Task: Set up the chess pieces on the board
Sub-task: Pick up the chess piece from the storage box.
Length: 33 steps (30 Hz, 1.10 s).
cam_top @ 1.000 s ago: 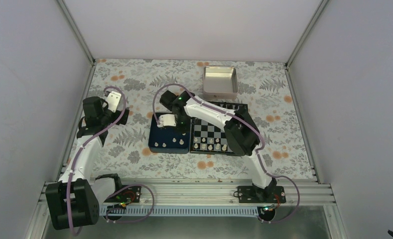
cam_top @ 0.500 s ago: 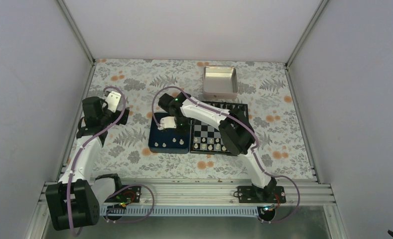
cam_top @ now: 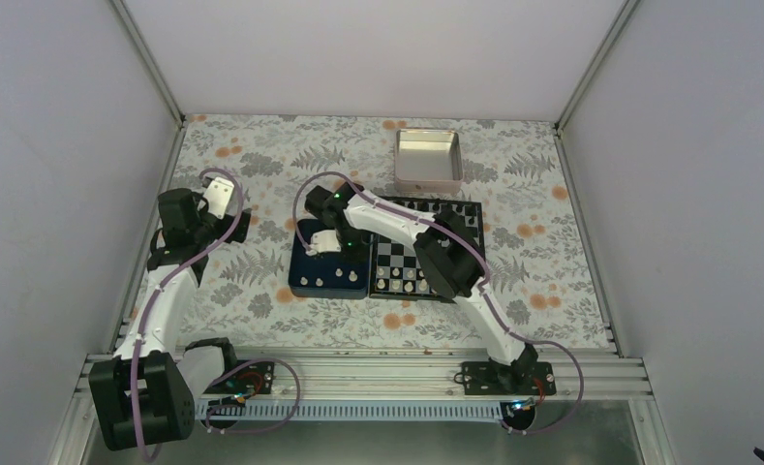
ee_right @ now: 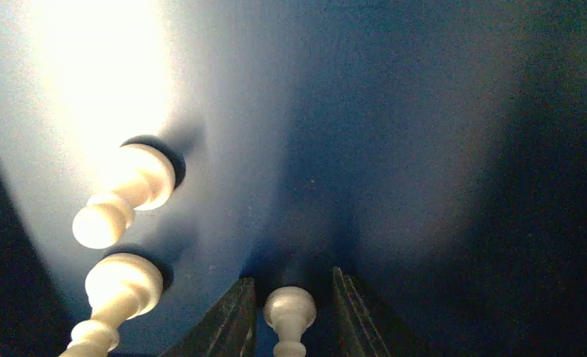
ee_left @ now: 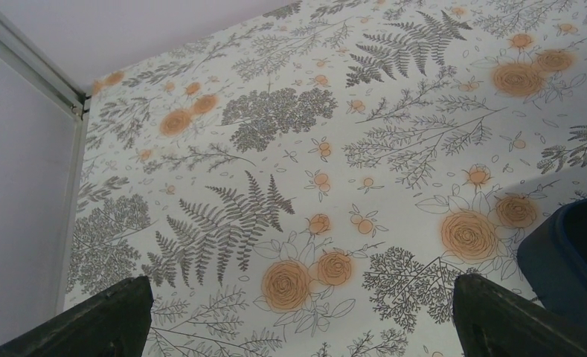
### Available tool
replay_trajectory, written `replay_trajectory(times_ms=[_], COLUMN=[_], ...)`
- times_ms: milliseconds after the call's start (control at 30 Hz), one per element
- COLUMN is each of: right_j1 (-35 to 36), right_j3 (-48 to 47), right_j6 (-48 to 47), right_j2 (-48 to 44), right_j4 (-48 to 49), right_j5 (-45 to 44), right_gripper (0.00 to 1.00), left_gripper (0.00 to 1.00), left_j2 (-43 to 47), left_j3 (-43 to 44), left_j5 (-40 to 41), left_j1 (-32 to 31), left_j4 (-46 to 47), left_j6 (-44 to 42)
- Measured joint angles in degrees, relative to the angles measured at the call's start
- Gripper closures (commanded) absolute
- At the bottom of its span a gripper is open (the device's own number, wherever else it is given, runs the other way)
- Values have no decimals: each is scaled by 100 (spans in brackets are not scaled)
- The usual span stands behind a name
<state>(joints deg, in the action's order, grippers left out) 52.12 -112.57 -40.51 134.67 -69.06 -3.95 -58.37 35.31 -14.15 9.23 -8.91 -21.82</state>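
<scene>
Right gripper (ee_right: pixel 292 286) is lowering into the tray (ee_right: pixel 394 149), narrowing around a pawn (ee_right: pixel 289 312), pinch unclear; left gripper (ee_left: pixel 299 282) is idling, spread

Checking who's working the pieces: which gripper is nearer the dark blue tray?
Right. The right gripper is down in the dark blue tray, straddling a white piece; the left gripper hangs open over the floral cloth, left of the tray.

Chequered board (cam_top: pixel 392 254) lies flat; cream chess pieces (cam_top: pixel 397 286) line its near rows.
</scene>
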Motion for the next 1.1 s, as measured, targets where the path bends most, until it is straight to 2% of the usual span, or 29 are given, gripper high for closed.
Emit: replay_trajectory(times_ms=[133, 367, 500, 633, 700, 767, 1100], right_j1=[0, 0, 0, 0, 0, 0, 0], right_j3=[-24, -109, -136, -140, -140, -142, -118], right_j6=[4, 17, 35, 33, 35, 33, 50], right_j2=[20, 28, 28, 28, 28, 28, 20], right_j4=[-39, -122, -173, -186, -195, -195, -210], right_j5=[0, 2, 0, 2, 2, 11, -68], right_gripper=[76, 91, 95, 96, 87, 83, 82], left_gripper=[0, 0, 0, 0, 0, 0, 0], left_j2=[0, 7, 7, 7, 7, 7, 7], left_j3=[0, 0, 0, 0, 0, 0, 0], left_j5=[-24, -94, -114, -118, -118, -118, -120], left_j1=[4, 4, 13, 37, 37, 37, 42], left_j4=[0, -15, -20, -20, -20, -20, -22], left_j6=[0, 0, 0, 0, 0, 0, 0])
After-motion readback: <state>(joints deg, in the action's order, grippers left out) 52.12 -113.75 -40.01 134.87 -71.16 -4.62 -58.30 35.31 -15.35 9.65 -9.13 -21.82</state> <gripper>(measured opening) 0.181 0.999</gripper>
